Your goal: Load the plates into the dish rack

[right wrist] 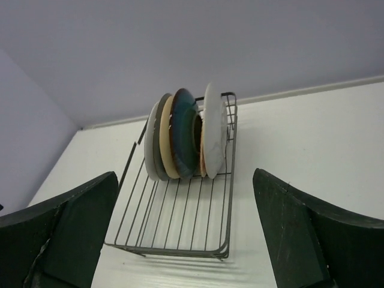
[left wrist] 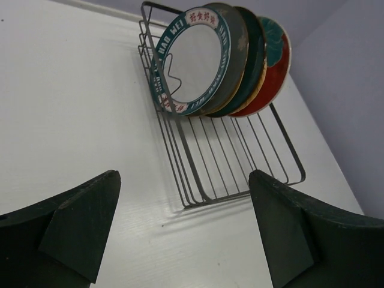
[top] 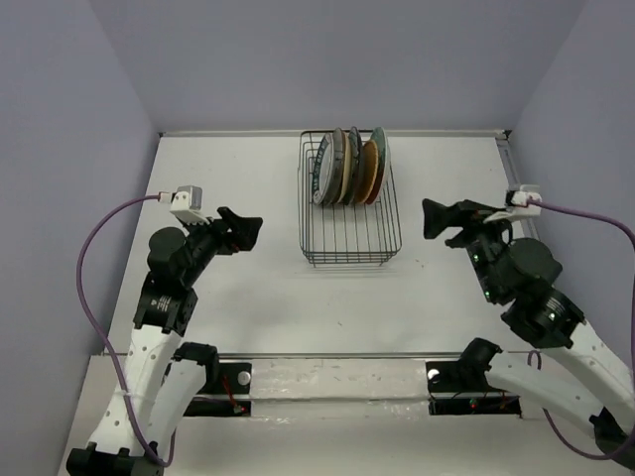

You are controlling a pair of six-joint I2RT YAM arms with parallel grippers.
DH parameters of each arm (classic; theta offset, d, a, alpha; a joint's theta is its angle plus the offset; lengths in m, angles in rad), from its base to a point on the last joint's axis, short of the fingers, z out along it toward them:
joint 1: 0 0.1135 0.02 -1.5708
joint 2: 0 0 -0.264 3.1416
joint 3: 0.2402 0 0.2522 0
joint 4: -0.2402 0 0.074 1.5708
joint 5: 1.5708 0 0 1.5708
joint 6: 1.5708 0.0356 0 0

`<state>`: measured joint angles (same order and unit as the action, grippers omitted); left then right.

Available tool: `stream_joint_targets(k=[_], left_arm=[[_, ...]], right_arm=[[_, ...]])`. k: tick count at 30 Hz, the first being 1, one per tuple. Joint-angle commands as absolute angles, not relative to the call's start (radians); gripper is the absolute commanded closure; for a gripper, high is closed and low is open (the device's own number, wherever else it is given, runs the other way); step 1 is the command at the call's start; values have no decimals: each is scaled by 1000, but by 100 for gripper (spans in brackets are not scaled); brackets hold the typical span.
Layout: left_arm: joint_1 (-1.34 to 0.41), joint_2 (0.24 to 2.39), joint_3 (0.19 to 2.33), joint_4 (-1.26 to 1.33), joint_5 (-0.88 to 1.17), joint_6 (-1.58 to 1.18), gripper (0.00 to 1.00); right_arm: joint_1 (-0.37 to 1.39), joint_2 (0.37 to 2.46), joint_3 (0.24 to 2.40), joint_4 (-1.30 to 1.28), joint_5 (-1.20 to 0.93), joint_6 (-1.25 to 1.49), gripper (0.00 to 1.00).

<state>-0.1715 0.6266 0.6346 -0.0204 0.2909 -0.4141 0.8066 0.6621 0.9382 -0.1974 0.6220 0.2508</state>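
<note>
Item: plates (top: 349, 167), stood in the dish rack (top: 353, 241), far end. Loading looks complete.
You have them upright on edge, packed face to face between the tines so each props its neighbour; the rack's near half is bare wire. No plate shows loose on the table (top: 248, 307). Your left gripper (top: 241, 230) and right gripper (top: 440, 220) flank the rack, well apart from it, jaws wide, holding nothing.
</note>
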Motion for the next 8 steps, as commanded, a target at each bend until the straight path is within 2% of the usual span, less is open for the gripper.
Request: stream_joint_targets(k=[1,4,8], left_arm=[[-167,607,698,90,327,-449,1],[-169,632,722,103,347,-457,1],[-169,653,700,115,368,-471,1]], right_arm=[[810,453,774,-163,782,299,0],[810,384,689,-163,805,337,0],[810,420,663,-163,795,411,0]])
